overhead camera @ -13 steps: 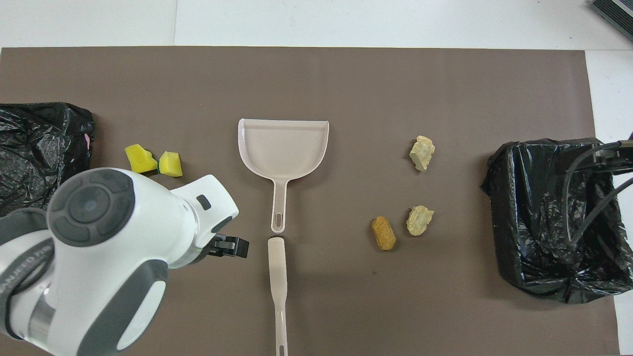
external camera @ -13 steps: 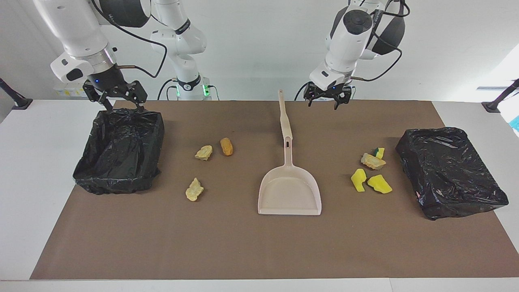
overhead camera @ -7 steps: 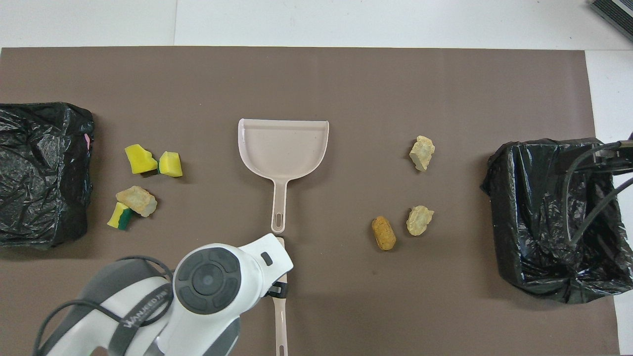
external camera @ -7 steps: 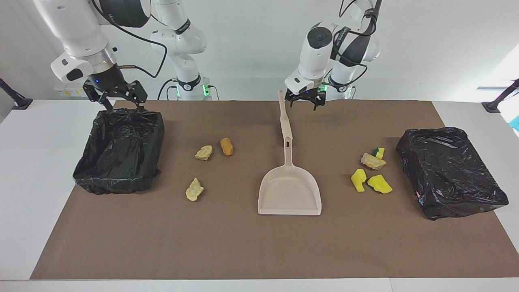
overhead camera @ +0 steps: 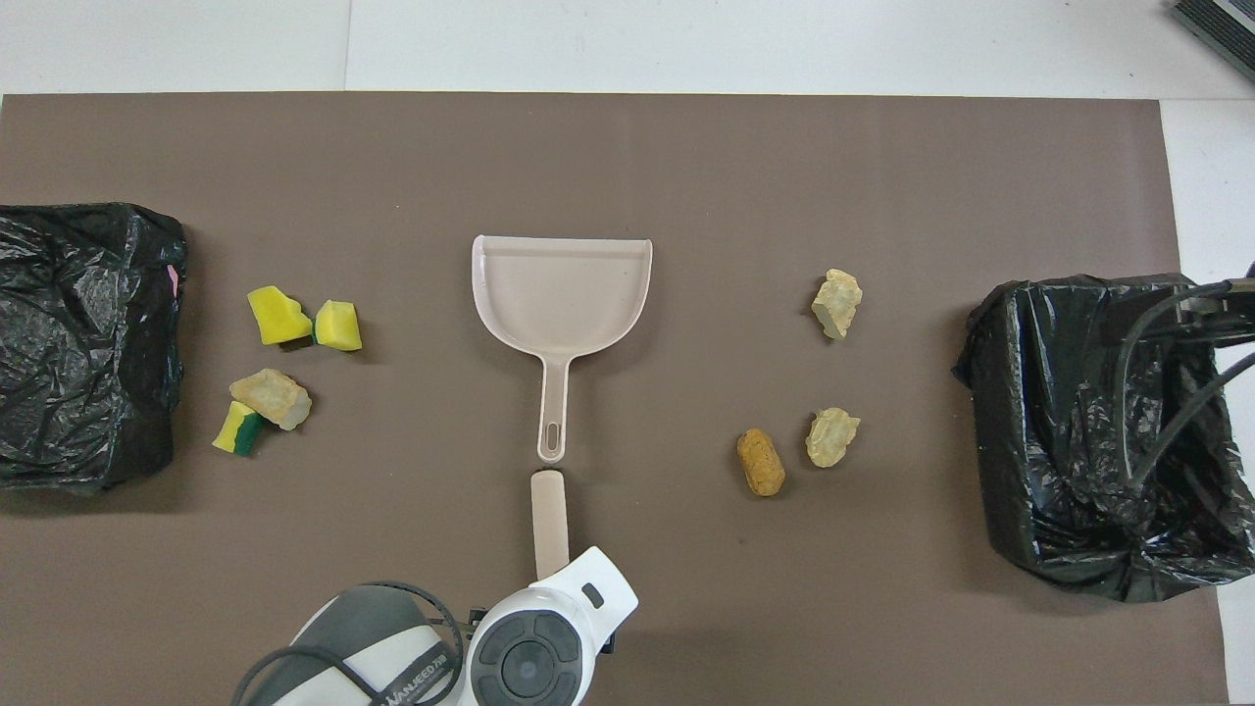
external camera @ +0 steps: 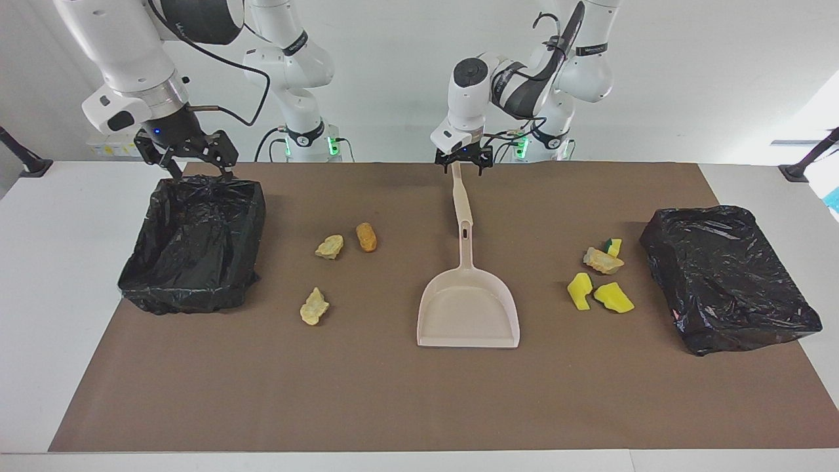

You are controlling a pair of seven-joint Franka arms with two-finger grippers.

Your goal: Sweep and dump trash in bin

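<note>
Left gripper (external camera: 464,165): half a second ago beside the top of the long slim beige sweeping tool (external camera: 459,196), now over that tool's end nearest the robots, fingers spread to either side of it and gripping nothing; judged the start of a grasp, with sweeping not yet begun. Right gripper (external camera: 187,156): waits, fingers apart and empty, over the rim of the open bin lined with a black plastic bag (external camera: 190,288) at the right arm's end of the brown mat (external camera: 393,393); no trash visible in the bin. Orange-brown foam lump (external camera: 366,236) and pale tan lump (external camera: 329,246): side by side on the mat between tool and bin; second pale tan lump (external camera: 314,306) farther out. Yellow-and-green piece (external camera: 614,246), tan lump (external camera: 603,261) and two bright yellow lumps (external camera: 579,290) (external camera: 614,297): clustered toward the left arm's end, beside a black-bag-wrapped box (external camera: 727,275) whose top is covered, contents unseen. Pale pink plastic dustpan (external camera: 468,314): empty, farther out in line with the tool.
</note>
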